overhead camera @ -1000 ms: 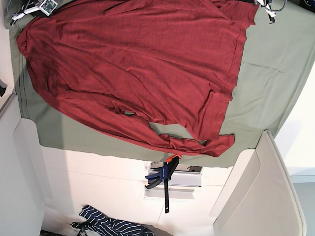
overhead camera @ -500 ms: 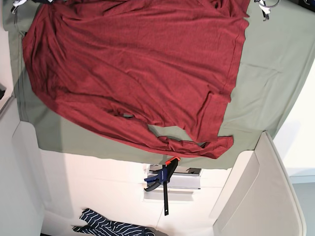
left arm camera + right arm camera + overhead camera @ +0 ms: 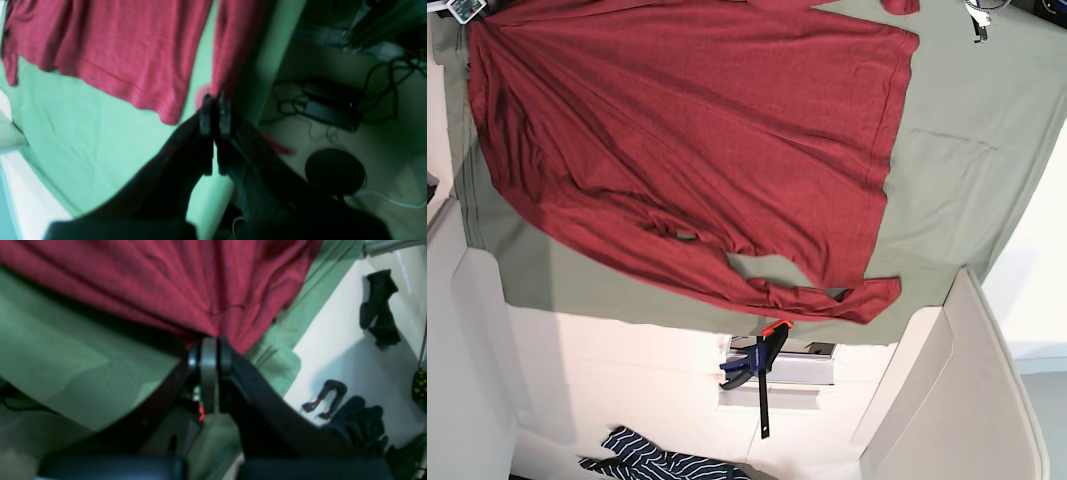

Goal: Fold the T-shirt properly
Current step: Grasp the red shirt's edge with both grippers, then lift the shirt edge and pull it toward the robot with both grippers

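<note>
Across the sage-green cloth sheet [image 3: 957, 170] on the counter, the T-shirt [image 3: 697, 140] lies spread, thin dark red knit, softly wrinkled, one long sleeve curving along its lower edge. The left hand [image 3: 215, 100] and right hand [image 3: 213, 343] each pinch its fabric, fingers together.

The left gripper [image 3: 215, 100] has two narrow dark fingers with greyish tips, on a black, blurred body. The right gripper [image 3: 212, 348] shows one pale grey finger beside a black one, with a small red spot lower on its dark housing.
</note>
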